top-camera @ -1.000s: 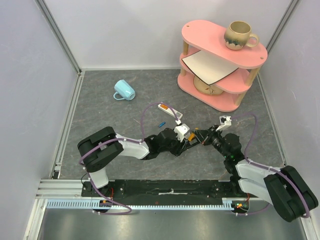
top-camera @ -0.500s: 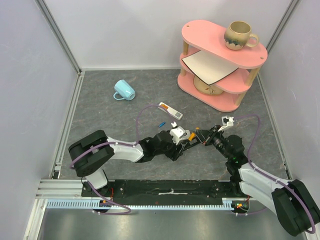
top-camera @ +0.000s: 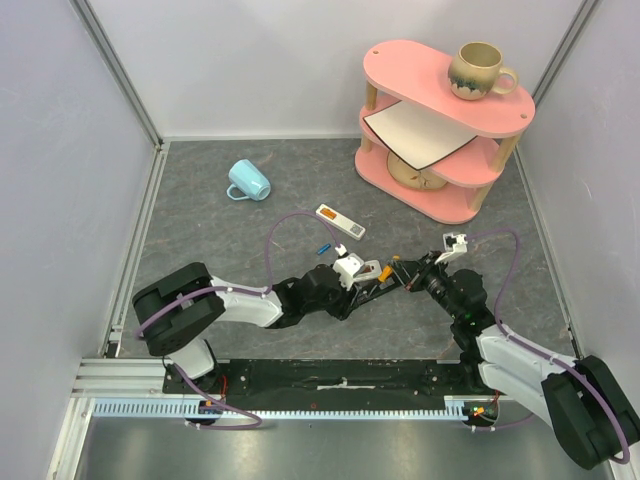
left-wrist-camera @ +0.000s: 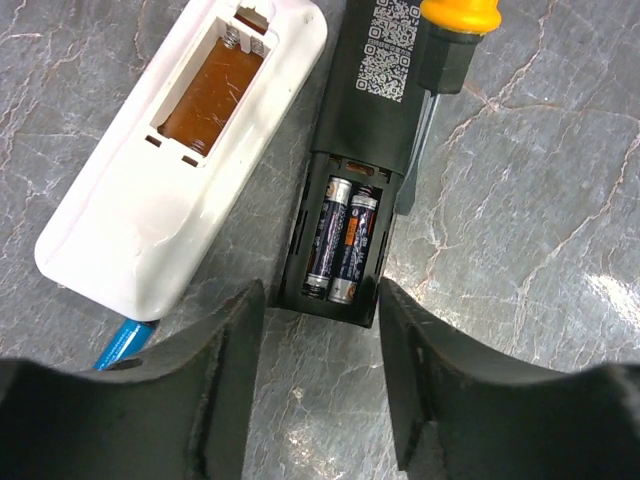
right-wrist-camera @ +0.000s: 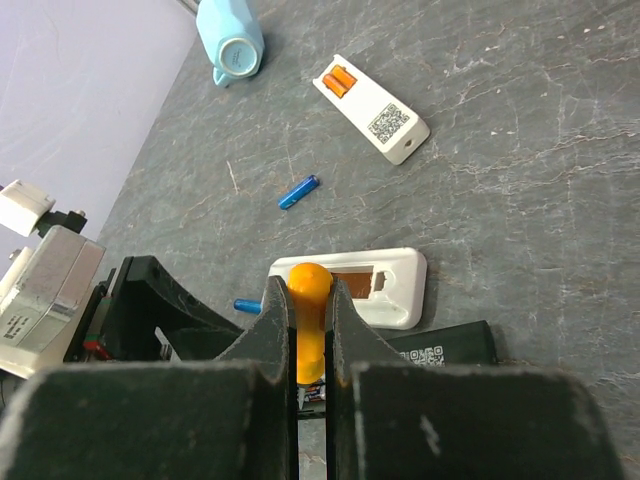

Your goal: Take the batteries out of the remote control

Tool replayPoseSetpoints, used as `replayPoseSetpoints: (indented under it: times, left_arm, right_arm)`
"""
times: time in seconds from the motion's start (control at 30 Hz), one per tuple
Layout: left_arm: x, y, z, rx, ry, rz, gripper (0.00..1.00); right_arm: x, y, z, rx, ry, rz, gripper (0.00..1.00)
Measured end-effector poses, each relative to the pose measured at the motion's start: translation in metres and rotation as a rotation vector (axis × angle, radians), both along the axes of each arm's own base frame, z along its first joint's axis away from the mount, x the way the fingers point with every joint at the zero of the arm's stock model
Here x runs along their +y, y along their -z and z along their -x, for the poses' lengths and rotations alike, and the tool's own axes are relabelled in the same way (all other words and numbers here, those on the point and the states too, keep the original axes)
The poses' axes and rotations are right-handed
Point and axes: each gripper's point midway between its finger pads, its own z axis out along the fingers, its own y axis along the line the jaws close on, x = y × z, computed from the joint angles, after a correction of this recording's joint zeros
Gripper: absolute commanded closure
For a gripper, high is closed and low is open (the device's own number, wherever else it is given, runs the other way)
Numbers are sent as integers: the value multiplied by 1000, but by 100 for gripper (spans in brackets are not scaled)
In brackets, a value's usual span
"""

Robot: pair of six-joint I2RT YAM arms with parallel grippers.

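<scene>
Left arm (top-camera: 300,293) farther left than before, jaws spread over the batteries (left-wrist-camera: 340,240) (right jaws pinching screwdriver (right-wrist-camera: 308,310)).

Two batteries (left-wrist-camera: 340,240) are lying side by side in the loaded remote (left-wrist-camera: 375,90), which is sitting just ahead of the left gripper (left-wrist-camera: 320,290), its near end between the fingers. Left of it the empty remote (left-wrist-camera: 150,230) is lying, with a loose cell (left-wrist-camera: 122,343) poking out at that remote's near end. The screwdriver (left-wrist-camera: 440,60) is held up by the right gripper, its tip at the loaded remote's right edge.

Left arm (top-camera: 245,299), right arm (top-camera: 510,354): white link shells, black joint housings, purple cables (top-camera: 283,222) off wrists; left gripper (left-wrist-camera: 318,300) fingers (left-wrist-camera: 215,400) broad, matte black.
</scene>
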Motion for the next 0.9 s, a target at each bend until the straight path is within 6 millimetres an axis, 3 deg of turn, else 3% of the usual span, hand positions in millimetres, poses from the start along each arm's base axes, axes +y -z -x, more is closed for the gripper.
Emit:
replayPoseSetpoints:
  times: [0.2, 0.53, 0.57, 0.7, 0.9]
  left_arm:
    - [-2, 1, 0, 0, 5, 9, 60]
    - [-3, 0, 0, -1, 6, 13, 62]
    - [-3, 0, 0, -1, 6, 13, 61]
    - [-3, 1, 1, -1, 6, 13, 41]
    - [-7, 0, 7, -8, 21, 15, 40]
  right_arm:
    - [-5, 1, -4, -4, 32, 15, 100]
    - [-7, 16, -12, 34, 48, 73, 100]
    - [-6, 16, -12, 35, 49, 72, 100]
    - [-4, 19, -13, 40, 42, 69, 100]
    - [-3, 21, -15, 43, 40, 63, 100]
